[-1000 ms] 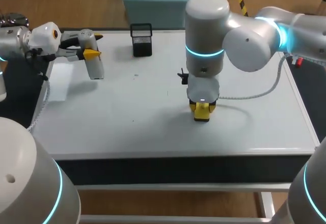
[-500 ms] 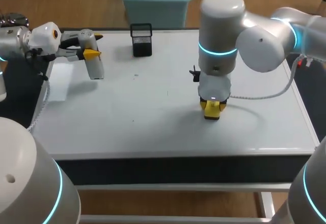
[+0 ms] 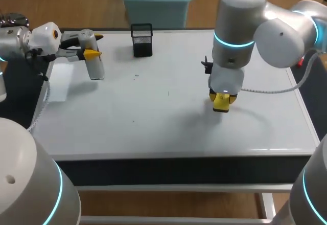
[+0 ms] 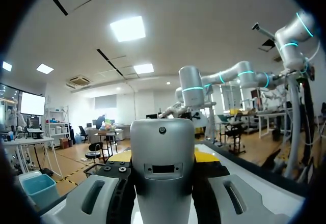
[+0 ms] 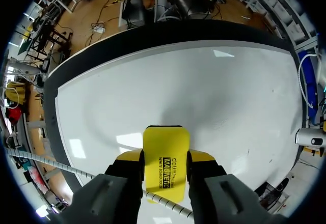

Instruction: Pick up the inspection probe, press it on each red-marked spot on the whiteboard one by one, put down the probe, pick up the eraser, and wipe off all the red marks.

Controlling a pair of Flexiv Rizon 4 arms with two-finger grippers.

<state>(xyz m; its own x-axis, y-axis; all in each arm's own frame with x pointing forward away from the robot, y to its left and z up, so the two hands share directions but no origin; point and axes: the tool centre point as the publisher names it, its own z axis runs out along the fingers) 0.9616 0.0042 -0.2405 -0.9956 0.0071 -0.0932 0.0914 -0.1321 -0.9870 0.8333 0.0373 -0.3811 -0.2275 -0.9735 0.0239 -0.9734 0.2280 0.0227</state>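
Head view: your right gripper [image 3: 220,102] carries the eraser [image 5: 165,152] up and rightward.
It stays clamped on it; the whiteboard [image 3: 153,117] shows no red marks, so wiping looks nearly finished.

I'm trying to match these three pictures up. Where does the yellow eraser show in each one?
Head view: the eraser is right of the whiteboard's middle, in the right gripper.
Left wrist view: not in it.
Right wrist view: the eraser is between that gripper's fingers, over the board.
Shared landmark: the whiteboard.
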